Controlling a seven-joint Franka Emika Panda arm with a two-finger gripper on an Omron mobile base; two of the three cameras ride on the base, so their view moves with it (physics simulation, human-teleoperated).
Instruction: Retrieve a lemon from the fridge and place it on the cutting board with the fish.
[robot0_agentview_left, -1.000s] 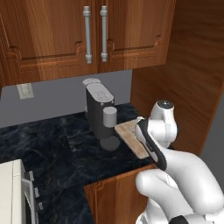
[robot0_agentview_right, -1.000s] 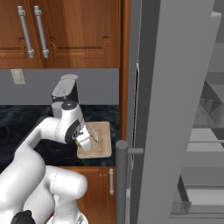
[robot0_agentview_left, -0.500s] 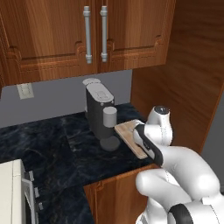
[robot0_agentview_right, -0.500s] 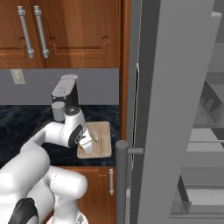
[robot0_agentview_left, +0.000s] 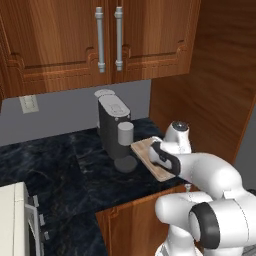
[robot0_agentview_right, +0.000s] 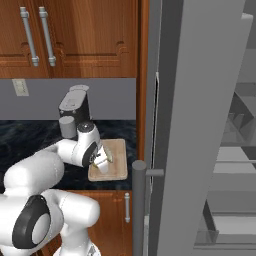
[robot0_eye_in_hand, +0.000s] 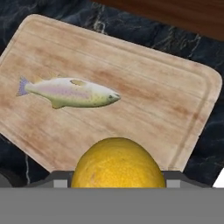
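Observation:
The yellow lemon (robot0_eye_in_hand: 117, 164) sits between my fingers at the bottom of the hand view, and my gripper (robot0_agentview_right: 103, 159) is shut on it. It hangs just above the near edge of the light wooden cutting board (robot0_eye_in_hand: 148, 109). The pale fish (robot0_eye_in_hand: 70, 92) lies on the board's left half, apart from the lemon. From the right base view the board (robot0_agentview_right: 118, 169) lies on the dark counter beside the grey fridge (robot0_agentview_right: 200, 125), whose door stands open. My arm covers part of the board (robot0_agentview_left: 144, 151) in the left base view.
A dark coffee machine (robot0_agentview_left: 114, 127) with a grey cup stands on the black marble counter (robot0_agentview_left: 60, 170) just left of the board. Wooden cabinets (robot0_agentview_left: 100, 40) hang above. A wooden side panel (robot0_agentview_left: 210, 85) walls off the right. The fridge door's bar handle (robot0_agentview_right: 138, 200) stands near my arm.
My arm has folded lower and closer over the counter, carrying the hand and lemon a little further over the board. The grip is unchanged.

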